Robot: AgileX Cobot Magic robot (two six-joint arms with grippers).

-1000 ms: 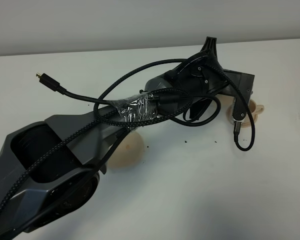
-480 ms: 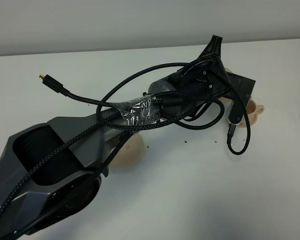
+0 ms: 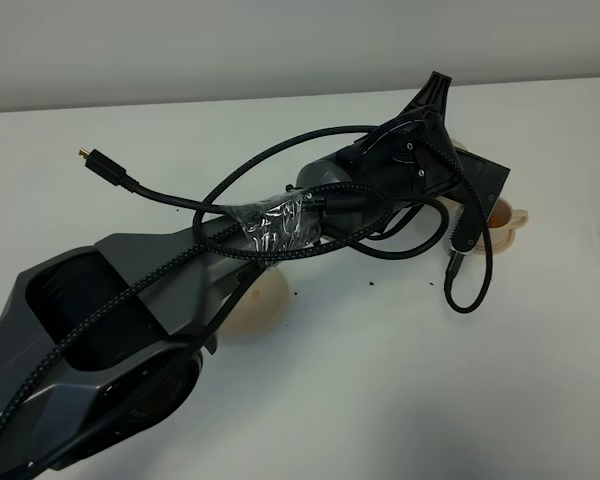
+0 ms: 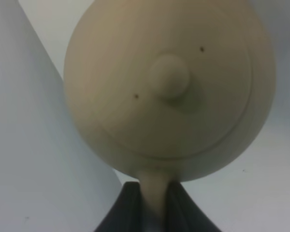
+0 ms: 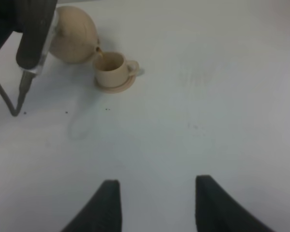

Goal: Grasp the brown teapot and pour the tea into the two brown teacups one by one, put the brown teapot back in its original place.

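The left arm [image 3: 130,300] fills the near corner of the table [image 3: 380,390] in the high view and stretches away toward the far right, with braided cables [image 3: 280,160] looped over it. A flat round tan disc [image 3: 262,303] lies on the table under the arm's middle, half hidden by it. A few dark specks [image 3: 370,285] dot the surface just past the disc.

At the end of that arm, the left gripper [image 4: 153,184] is clenched on the loop handle [image 4: 152,175] of the teapot [image 4: 125,67]. The two dark fingers press the handle from both sides. The wrist camera looks down on the domed lid [image 4: 212,96] and its small knob [image 4: 171,79].

The right gripper [image 5: 157,181] is released. Its two dark fingers [image 5: 108,203] stand well apart over bare table, with nothing between them.

Farther off in the right wrist view, the teapot is tipped toward a teacup [image 5: 110,65], which sits on a small matching saucer [image 5: 122,86]. The spout [image 5: 97,50] is at the cup's rim. In the high view the cup's inside looks amber, while the arm hides nearly all of the teapot. Only this one cup can be made out.
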